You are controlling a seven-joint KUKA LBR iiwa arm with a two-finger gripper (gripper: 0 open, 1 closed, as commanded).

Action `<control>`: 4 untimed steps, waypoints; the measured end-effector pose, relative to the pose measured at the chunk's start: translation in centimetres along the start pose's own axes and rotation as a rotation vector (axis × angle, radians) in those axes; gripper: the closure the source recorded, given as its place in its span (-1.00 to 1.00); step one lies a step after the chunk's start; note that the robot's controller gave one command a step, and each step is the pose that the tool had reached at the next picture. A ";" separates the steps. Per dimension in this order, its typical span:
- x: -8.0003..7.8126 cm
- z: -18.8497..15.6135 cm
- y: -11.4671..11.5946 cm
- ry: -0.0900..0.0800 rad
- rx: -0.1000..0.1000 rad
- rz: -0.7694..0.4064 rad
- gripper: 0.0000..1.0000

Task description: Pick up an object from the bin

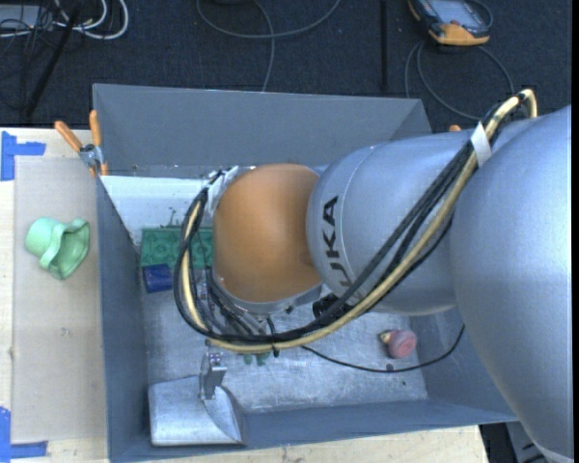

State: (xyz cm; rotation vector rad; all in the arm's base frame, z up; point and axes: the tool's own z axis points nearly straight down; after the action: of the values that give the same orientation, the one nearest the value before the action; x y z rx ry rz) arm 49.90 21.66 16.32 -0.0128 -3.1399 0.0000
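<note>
The grey seven-joint arm [434, 230] is stretched into the grey metal bin [261, 123] from the right. Its wrist is capped by a rounded orange cover [261, 230] and looped with black and yellow cables [185, 268]. The gripper [212, 374] is seen below that cover, low over the left front of the bin's floor. Whether it is spread or pressed together cannot be told.

A flat grey metal plate [188, 415] is laid in the front left corner, just beside the gripper's tip; contact cannot be judged. A green studded block [159, 244] is set by the left wall, partly hidden by the cover, with a small blue piece [157, 278] at its near edge. A small pink rounded thing [398, 343] is seen on the floor to the right, well apart from the gripper. A pale green soft thing [58, 246] is laid outside the bin, to its left.
</note>
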 end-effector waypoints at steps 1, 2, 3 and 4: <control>-1.6 7.5 -7.2 0.005 0.004 -0.170 -1.00; 1.8 5.6 -16.1 -0.002 0.004 -0.183 -1.00; 1.0 9.0 -23.0 -0.036 0.002 -0.230 -1.00; 2.5 -7.0 -22.7 -0.009 0.001 -0.168 -1.00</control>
State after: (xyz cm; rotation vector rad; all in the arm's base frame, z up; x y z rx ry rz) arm 47.24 -1.05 23.38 0.2512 -3.1391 0.0010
